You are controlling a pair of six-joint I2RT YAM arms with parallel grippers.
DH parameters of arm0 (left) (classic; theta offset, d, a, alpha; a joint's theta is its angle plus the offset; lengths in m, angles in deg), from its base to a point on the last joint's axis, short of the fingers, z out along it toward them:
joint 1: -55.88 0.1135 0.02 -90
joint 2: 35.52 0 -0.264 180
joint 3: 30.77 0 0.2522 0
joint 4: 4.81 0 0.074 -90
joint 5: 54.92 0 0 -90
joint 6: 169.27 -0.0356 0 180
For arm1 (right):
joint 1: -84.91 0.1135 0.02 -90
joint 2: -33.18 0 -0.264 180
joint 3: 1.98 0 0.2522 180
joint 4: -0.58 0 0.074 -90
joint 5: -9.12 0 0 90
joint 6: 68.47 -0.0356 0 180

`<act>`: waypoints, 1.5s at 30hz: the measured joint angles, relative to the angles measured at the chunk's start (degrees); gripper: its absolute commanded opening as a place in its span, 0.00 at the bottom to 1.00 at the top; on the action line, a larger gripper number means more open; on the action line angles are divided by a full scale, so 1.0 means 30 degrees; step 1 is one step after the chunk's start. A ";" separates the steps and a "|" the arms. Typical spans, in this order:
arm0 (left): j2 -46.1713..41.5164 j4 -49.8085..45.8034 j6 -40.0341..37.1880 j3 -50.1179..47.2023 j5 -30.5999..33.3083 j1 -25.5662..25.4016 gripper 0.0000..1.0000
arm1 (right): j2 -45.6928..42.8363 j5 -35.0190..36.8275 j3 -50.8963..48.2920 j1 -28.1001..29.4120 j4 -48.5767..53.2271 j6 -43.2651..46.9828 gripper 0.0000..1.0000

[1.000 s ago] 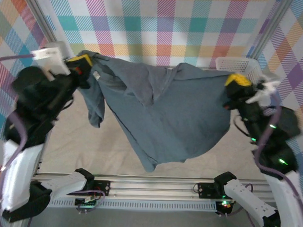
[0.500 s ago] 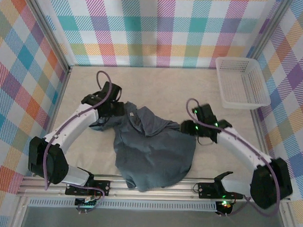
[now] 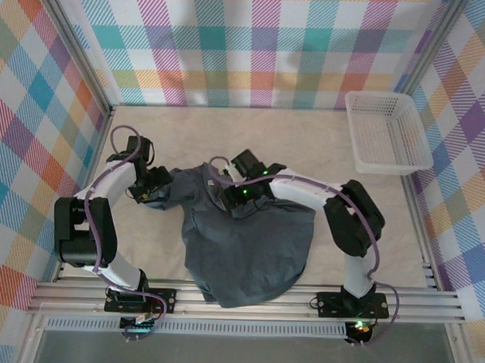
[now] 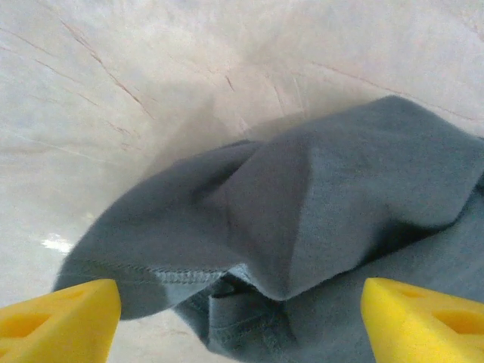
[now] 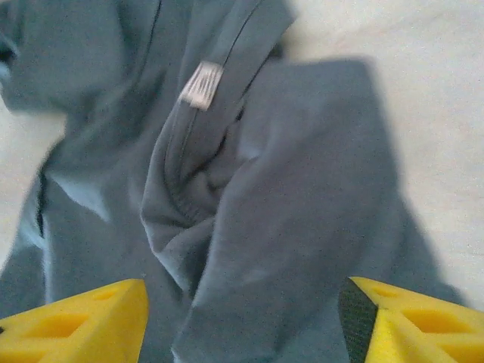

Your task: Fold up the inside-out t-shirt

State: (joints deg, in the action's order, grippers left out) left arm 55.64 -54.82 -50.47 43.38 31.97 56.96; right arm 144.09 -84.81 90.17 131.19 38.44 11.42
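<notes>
The inside-out t-shirt (image 3: pixel 248 245), crumpled on the table (image 3: pixel 307 144) between the arms, we judge light, soft and limp, so we would pinch its stitched hem (image 4: pixel 174 274) before the left gripper (image 4: pixel 242 318) and its tagged collar (image 5: pixel 175 151) before the right gripper (image 5: pixel 242 318), both standing with fingers spread.

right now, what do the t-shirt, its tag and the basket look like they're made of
T-shirt: soft matte knit, probably cotton jersey; it wrinkles and shows stitched hems. Tag: small white woven or printed label, too blurred to tell which. Basket: likely rigid white plastic, with slotted lattice walls.
</notes>
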 measured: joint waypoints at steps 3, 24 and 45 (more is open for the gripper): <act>0.0823 0.0692 0.0240 -0.0444 -0.1166 0.0000 0.63 | 0.0670 0.0408 -0.0044 0.0124 0.0590 -0.0277 0.10; -0.5938 -0.2120 -0.0153 0.6681 -0.1100 0.0481 0.00 | -1.3865 0.4466 -0.2127 -0.5246 -0.0044 -0.1486 0.00; -1.1693 -0.1763 -0.0831 1.7945 0.2550 0.0495 0.00 | -2.0276 0.9289 0.5151 -0.6535 -0.4080 0.2769 0.00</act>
State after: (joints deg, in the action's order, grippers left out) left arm 20.56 -60.11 -52.97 97.21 39.62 58.45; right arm 83.26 -56.94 105.62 111.58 26.20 19.72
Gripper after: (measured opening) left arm 0.050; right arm 0.050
